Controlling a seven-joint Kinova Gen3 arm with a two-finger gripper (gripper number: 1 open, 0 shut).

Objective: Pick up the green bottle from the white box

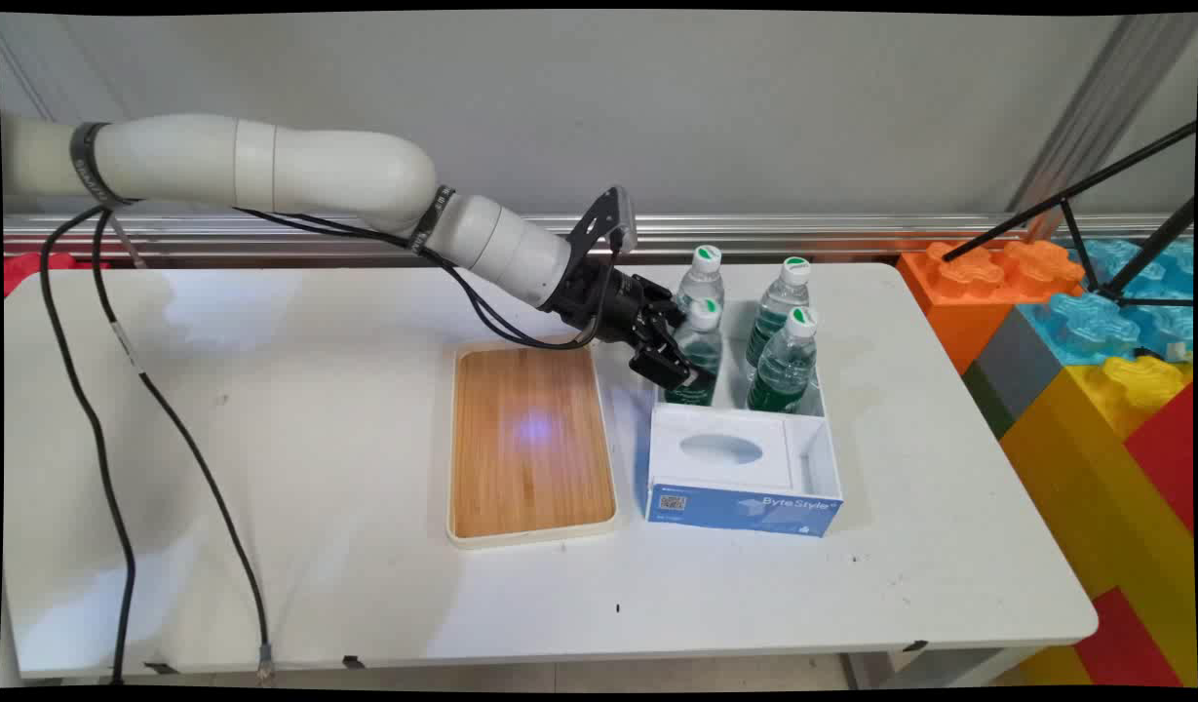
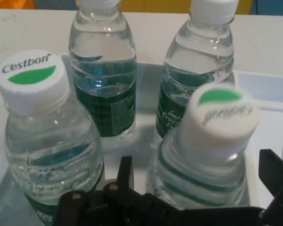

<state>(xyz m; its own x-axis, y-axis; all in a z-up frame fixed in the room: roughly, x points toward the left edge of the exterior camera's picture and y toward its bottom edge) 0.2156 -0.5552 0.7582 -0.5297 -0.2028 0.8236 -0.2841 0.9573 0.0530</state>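
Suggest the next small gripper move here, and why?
Probably close the fingers on the near-left bottle. The gripper is open with a finger on either side of that bottle, low on its body, in the white box. Three other bottles stand close, so avoid sideways motion.

The nearest bottle [image 2: 203, 155] in the hand view is blurred, its cap lettering unreadable; the two far bottles' caps are cut off by the top edge. In the main view the gripper [image 1: 672, 363] hides part of one bottle [image 1: 699, 351]
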